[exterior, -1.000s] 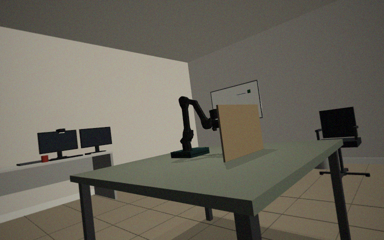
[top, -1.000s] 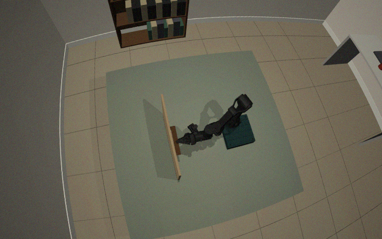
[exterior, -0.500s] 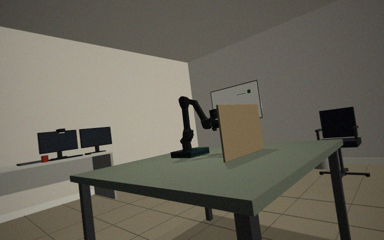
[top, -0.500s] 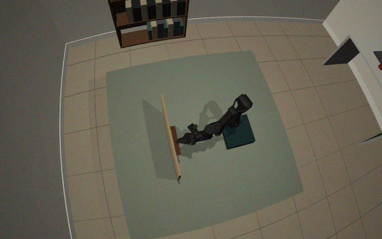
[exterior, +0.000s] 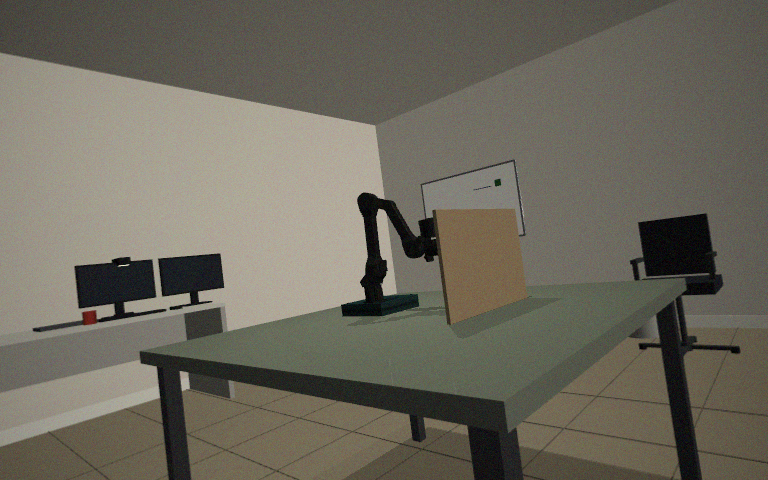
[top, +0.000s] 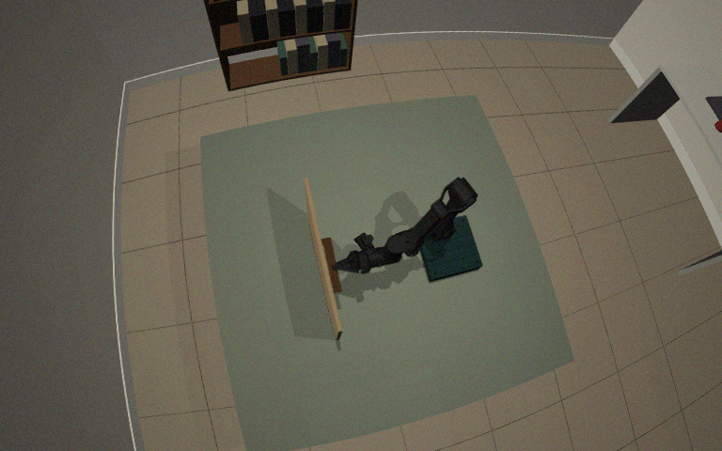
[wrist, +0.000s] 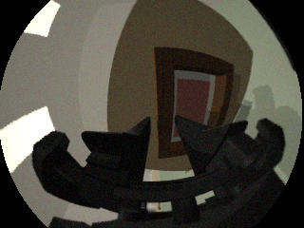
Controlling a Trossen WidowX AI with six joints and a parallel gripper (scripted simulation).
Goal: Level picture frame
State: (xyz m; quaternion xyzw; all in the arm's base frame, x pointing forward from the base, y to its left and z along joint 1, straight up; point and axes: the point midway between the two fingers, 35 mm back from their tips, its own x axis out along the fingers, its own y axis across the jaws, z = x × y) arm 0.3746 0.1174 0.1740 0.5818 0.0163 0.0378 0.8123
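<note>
Reaching toward the picture frame (top: 327, 251) (wrist: 164, 90), my gripper (top: 336, 266) (exterior: 431, 246) (wrist: 162, 118) stands partly open, its fingertips apart. From between them, the wrist view puts the frame's centre toward two o'clock, against the upright panel (top: 314, 228) (exterior: 481, 260) (wrist: 133, 71). I can't tell whether the tips touch it.

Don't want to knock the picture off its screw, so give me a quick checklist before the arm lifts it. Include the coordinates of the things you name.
1. Claw (top: 334, 267) (wrist: 162, 118) at the picture frame (top: 331, 255) (wrist: 165, 100): ok, only the right tip overlaps its lower part in the wrist view.
2. Claw gripping the frame: cannot tell, contact is hidden.
3. Board (top: 319, 244) (exterior: 481, 260) (wrist: 128, 85) standing upright: ok.
4. Screw seated in a notch: cannot tell, out of sight.
5. Frame level: cannot tell, the wrist view is distorted.
</note>
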